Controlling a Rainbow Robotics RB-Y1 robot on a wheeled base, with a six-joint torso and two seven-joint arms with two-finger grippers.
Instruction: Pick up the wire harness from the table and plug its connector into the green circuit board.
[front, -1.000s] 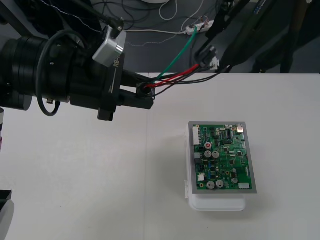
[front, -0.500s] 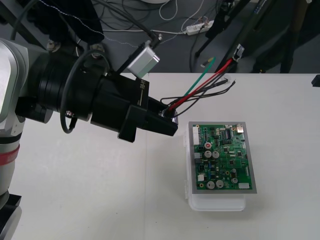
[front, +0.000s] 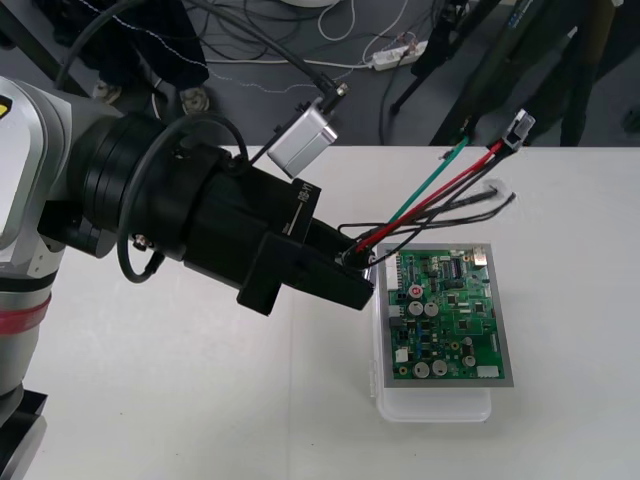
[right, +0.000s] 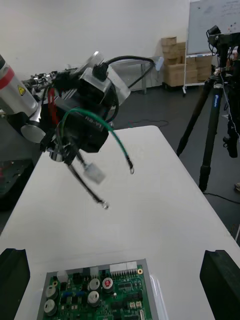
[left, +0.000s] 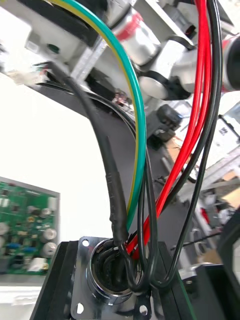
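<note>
Plenty of desk (front: 150, 400) lies bare around the green circuit board (front: 450, 320); the right pincer (right: 116, 260) faces it, wide open. The left pincer (front: 352, 268), clamped on the wire harness (front: 430, 197) by its flanged socket (left: 100, 280), hangs at the board's far-left corner and could knock it. Unheld, the plug (front: 520, 124) may snag.

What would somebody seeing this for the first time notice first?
The bulky black left gripper over the table, shut on the metal socket of the wire harness at the far left corner of the green circuit board. The red and black wires fan up to the plug, held in the air and not in the board.
</note>
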